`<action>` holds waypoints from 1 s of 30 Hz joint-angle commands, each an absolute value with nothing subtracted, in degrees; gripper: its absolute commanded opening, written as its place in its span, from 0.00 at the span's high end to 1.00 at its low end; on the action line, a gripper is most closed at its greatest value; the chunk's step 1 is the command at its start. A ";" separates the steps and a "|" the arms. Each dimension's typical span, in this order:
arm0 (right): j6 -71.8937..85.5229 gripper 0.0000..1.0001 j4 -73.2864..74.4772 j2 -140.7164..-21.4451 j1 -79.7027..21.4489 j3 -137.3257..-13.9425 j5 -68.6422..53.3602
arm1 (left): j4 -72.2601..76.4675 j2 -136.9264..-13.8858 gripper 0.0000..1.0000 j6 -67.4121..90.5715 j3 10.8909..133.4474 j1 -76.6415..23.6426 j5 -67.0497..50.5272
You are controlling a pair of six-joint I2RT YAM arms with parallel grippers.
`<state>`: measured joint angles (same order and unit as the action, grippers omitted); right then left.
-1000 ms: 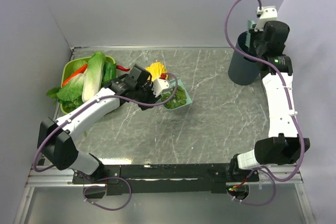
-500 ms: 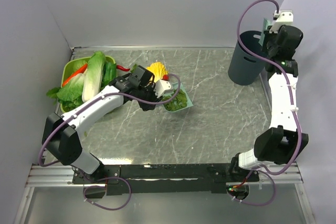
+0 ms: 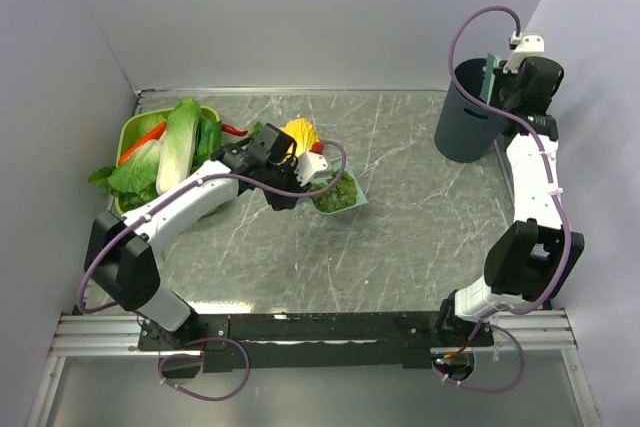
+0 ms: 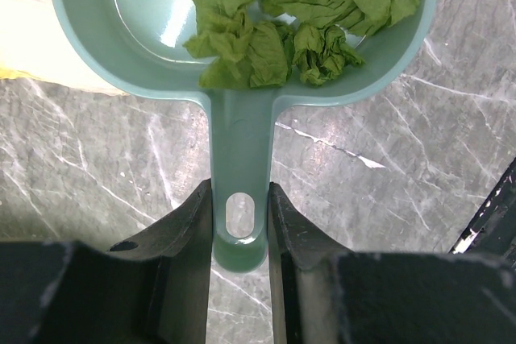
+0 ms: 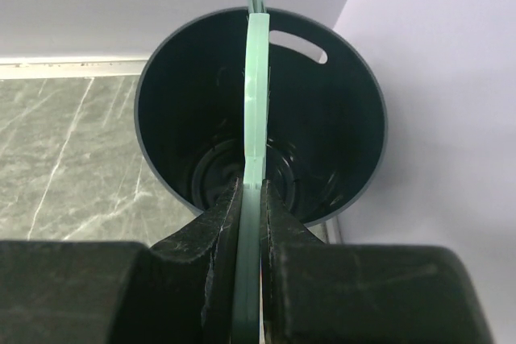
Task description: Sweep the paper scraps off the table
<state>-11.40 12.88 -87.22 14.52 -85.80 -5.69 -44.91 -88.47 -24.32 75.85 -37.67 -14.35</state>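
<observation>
Left jaws are clamping the dustpan [image 4: 242, 130] handle, paper scraps [image 4: 282, 22] lying in its pan dead ahead on the handle axis, bin [image 3: 463, 125] sitting far right, below right jaws gripping a teal brush [image 5: 255, 78].

We see the scraps [image 4: 274, 22] in the dustpan [image 4: 121, 22] mid-bench [image 3: 420, 227], the basket [image 3: 128, 132] far left, the brush [image 5: 254, 78] over the bin [image 3: 460, 137] far right.
</observation>
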 commanded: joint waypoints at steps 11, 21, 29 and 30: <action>-11.87 1.00 11.51 -86.75 14.94 -81.21 -6.50 | -43.68 -89.29 0.99 -24.87 78.05 -37.53 -16.96; -13.01 1.00 15.46 -84.73 15.12 -79.98 -7.21 | -43.68 -90.44 0.99 -24.87 79.36 -37.53 -17.40; -12.31 1.00 21.26 -83.68 15.03 -82.43 -11.33 | -43.33 -90.00 0.99 -24.96 79.19 -37.53 -17.31; -12.13 1.00 22.14 -83.50 15.03 -82.70 -11.77 | -43.42 -89.91 0.99 -25.13 79.02 -37.53 -17.31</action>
